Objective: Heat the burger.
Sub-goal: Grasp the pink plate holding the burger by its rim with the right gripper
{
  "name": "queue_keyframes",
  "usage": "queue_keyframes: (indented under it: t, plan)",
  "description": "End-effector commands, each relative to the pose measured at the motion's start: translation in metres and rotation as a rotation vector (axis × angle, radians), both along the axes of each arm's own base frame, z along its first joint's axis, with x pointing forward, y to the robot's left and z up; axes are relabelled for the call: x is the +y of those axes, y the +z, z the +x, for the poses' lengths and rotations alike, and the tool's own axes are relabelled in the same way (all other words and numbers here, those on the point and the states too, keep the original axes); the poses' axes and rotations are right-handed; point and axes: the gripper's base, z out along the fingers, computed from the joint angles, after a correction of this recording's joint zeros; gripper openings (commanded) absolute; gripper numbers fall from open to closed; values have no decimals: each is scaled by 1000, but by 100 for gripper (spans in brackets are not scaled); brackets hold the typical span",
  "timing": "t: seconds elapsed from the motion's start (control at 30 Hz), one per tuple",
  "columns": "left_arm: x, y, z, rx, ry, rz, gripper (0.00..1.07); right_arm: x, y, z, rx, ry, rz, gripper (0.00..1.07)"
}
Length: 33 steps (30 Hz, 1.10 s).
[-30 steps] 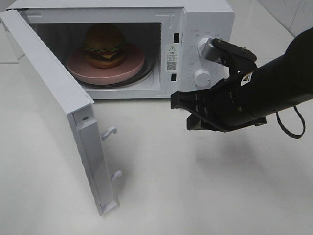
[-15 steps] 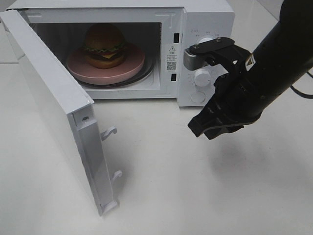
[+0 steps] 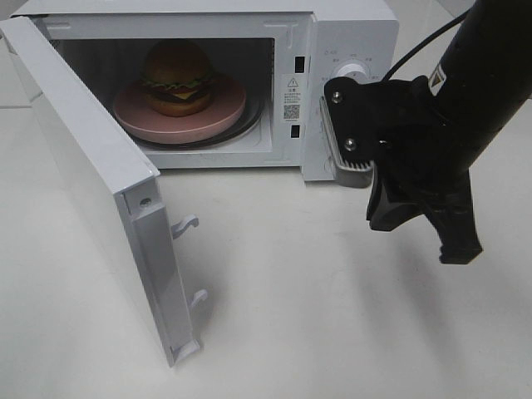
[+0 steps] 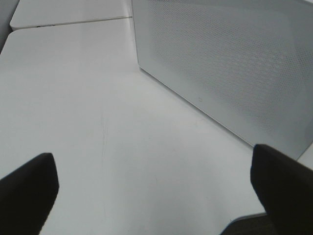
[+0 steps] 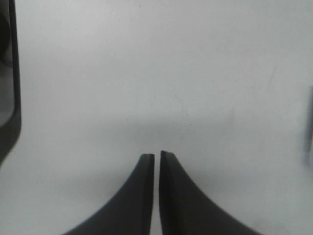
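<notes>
The burger (image 3: 177, 76) sits inside the microwave (image 3: 353, 29), on a round pink plate (image 3: 133, 123) that rests on the turntable (image 3: 253, 116) (glossy bun on top, lettuce and cheese peeking out at the sides). The door (image 3: 83, 158) stands swung wide open to the left, with two white latch hooks (image 3: 187, 223) sticking out of its inner edge.

Over on the right, in front of the control panel, the right arm (image 3: 465, 100) hangs above the white table (image 3: 291, 332). Its wrist covers the lower part of the panel, so only the upper dial (image 3: 352, 70) shows. The right gripper (image 5: 157, 157) points down at bare tabletop. Its fingers (image 5: 139, 196) are all but pressed together, with just a thin slit between them, and they hold nothing.

The left gripper (image 4: 154, 191) is low over the table, facing the dotted outer panel (image 4: 230, 63) of the open door. Its fingers are spread wide apart, one at each edge of its own camera's view, and grip nothing.
</notes>
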Motion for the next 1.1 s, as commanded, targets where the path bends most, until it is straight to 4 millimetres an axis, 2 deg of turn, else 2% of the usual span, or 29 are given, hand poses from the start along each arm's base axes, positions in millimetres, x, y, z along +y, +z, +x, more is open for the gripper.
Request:
queue_keyframes:
  t: [0.03, 0.17, 0.43, 0.5, 0.53, 0.57, 0.6, 0.63, 0.67, 0.7, 0.73, 0.77, 0.8, 0.83, 0.93, 1.1]
  plan:
    - [-1, 0, 0, -14, 4, -12, 100, -3, 4, 1, -54, 169, -46, 7]
    - [-1, 0, 0, -14, 4, -12, 100, -8, 4, 4, -104, 292, -118, 9]
    - [-1, 0, 0, -14, 4, -12, 100, -12, 5, 8, -148, 329, -180, 14]
    - [-1, 0, 0, -14, 4, -12, 100, -10, 6, 10, -177, 324, -168, 26]
    - [-1, 0, 0, -14, 4, -12, 100, -10, 6, 10, -177, 324, -168, 26]
    - [-1, 0, 0, -14, 4, -12, 100, -9, 7, 11, -186, 316, -161, 37]
    - [-1, 0, 0, -14, 4, -12, 100, -9, 7, 11, -186, 316, -161, 37]
    - [-1, 0, 0, -14, 4, -12, 100, -9, 7, 12, -196, 309, -156, 44]
    - [-1, 0, 0, -14, 4, -12, 100, -8, 7, 13, -206, 278, -139, 59]
    - [-1, 0, 0, -14, 4, -12, 100, -8, 7, 13, -206, 278, -139, 59]
    - [-1, 0, 0, -14, 4, -12, 100, -7, 8, 14, -211, 259, -130, 66]
    - [-1, 0, 0, -14, 4, -12, 100, -6, 7, 15, -218, 236, -120, 82]
    - [-1, 0, 0, -14, 4, -12, 100, -6, 7, 15, -218, 236, -120, 82]
    - [-1, 0, 0, -14, 4, -12, 100, -5, 6, 17, -224, 228, -114, 93]
    - [-1, 0, 0, -14, 4, -12, 100, -3, 2, 20, -235, 218, -105, 97]
    - [-1, 0, 0, -14, 4, -12, 100, 3, 0, 29, -265, 218, -90, 96]
